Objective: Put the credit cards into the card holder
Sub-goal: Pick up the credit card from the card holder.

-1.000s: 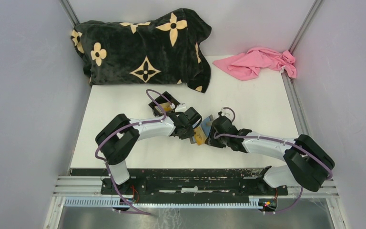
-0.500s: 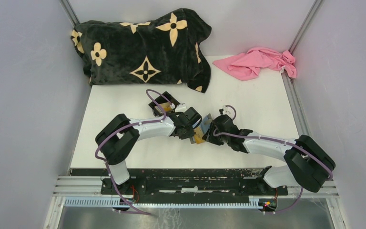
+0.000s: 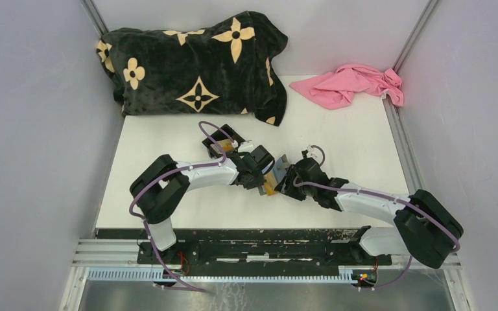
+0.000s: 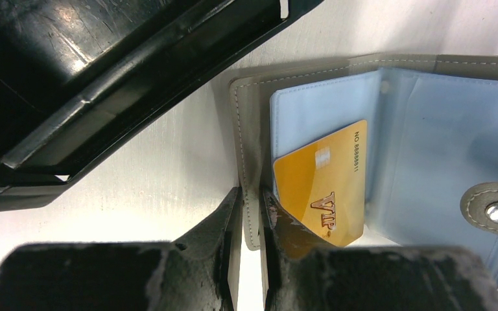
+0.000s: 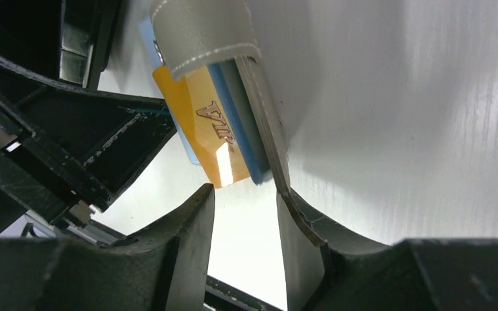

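**Arm:** Since the earlier frame my right arm has swung a little outward at the elbow. My right gripper [image 5: 243,201] has widened and its jaws now stand spread, holding nothing. My left arm has not moved.

**Reader:** And the left gripper [image 4: 251,207]?

**Arm:** It is pinching the stitched edge of the card holder [image 4: 246,129], one finger on each face. This holds the holder open, just above the white surface [image 3: 337,136] and between my two wrists.

**Reader:** How far along is the task?

**Arm:** I judge one card to be partly in. The gold card [image 4: 321,188] sits in a clear sleeve [image 4: 441,149] but lies askew. In the right wrist view one corner projects past the sleeve edges towards my open jaws, so it needs a push to seat. The other cards are left to do. I cannot make them out here, though the black box [image 3: 219,141] behind my left wrist shows something tan inside.

**Reader:** What does the holder look like?

**Arm:** It is a grey bifold with pale stitching, opened out like a book. The pale blue transparent sleeves are fanned out inside. The clasp tab [image 4: 496,210], with its metal snap, hangs loose at the right of the left wrist view. The gold card is glossy and carries raised "VIP" lettering and a printed number along one edge.
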Robot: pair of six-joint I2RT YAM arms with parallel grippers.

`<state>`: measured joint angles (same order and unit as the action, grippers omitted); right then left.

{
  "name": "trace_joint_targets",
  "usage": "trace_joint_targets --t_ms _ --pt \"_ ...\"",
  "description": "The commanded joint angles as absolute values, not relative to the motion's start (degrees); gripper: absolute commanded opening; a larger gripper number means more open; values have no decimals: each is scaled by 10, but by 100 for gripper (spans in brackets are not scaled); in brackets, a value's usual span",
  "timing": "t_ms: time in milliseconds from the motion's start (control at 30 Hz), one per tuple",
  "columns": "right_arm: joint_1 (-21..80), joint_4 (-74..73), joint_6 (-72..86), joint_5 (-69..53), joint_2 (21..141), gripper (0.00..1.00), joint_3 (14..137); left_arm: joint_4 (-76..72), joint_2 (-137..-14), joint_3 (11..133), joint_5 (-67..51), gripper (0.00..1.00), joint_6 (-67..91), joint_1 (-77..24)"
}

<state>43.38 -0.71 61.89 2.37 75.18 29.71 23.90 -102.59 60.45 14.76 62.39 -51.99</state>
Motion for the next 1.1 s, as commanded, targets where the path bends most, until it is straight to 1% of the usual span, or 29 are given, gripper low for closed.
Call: trace_joint_targets --t_ms 0,167,300,533,633,900,1067 --pt "432 -4 664 22 707 48 279 257 -1085 575 123 21 602 -524" --pt "432 45 710 9 714 49 245 251 -1087 570 115 21 606 -525" --pt "436 118 748 0 737 50 212 245 -1087 566 108 21 606 -526" --pt "438 222 783 0 789 51 194 244 -1086 567 103 21 600 -525" --pt "439 227 804 5 801 51 193 246 -1087 570 103 21 595 -525" --pt "461 213 874 47 787 52 169 246 -1093 578 98 20 591 -525" --pt "469 265 916 55 826 52 156 245 -1099 581 96 20 586 -526"
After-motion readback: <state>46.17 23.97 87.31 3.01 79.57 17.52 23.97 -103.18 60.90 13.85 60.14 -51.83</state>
